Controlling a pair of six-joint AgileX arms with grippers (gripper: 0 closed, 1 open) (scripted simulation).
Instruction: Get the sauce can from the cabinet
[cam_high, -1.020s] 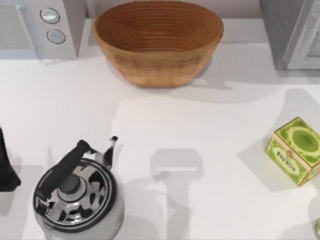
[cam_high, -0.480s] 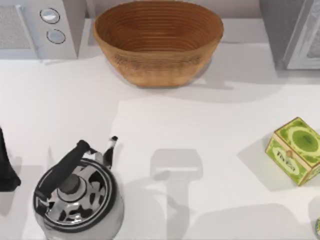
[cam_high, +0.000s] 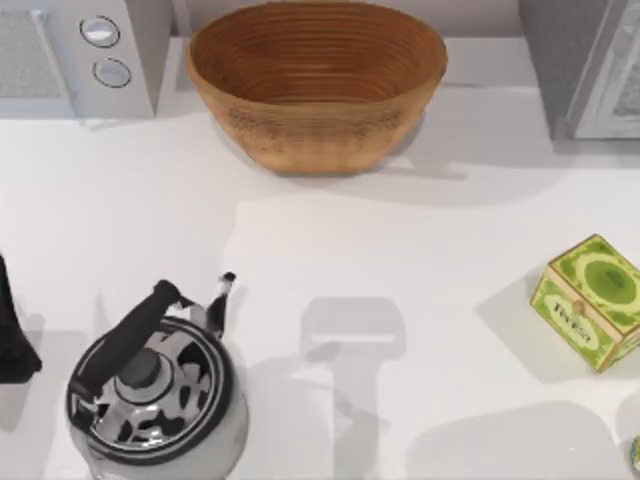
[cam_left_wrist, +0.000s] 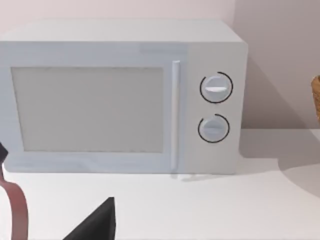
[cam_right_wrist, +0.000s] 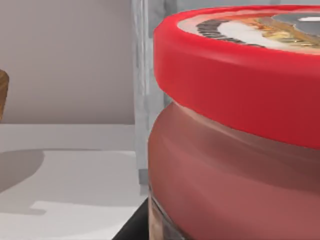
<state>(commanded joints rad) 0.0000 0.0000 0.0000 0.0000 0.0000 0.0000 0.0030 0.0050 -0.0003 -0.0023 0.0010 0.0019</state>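
Note:
The sauce can (cam_right_wrist: 235, 130) looms very close in the right wrist view: a red lid with a dark emblem in a tan ring, over a reddish-brown body. My right gripper (cam_right_wrist: 134, 229) is shut on it, a dark part of it showing at the can's base. Behind the can stands the pale edge of the cabinet (cam_right_wrist: 142, 75). From above, the cabinet (cam_high: 585, 65) sits at the back right. My left gripper (cam_high: 10, 335) is parked at the table's left edge, beside the kettle.
A wicker basket (cam_high: 315, 85) stands at the back middle and a microwave (cam_high: 80, 55) at the back left. A steel kettle (cam_high: 155, 395) with a black handle sits front left. A green-yellow box (cam_high: 590, 300) rests at the right. A broad shadow lies front right.
The shadow at the table's front right has spread leftward across the front edge. The objects on the table and the left arm have not moved.

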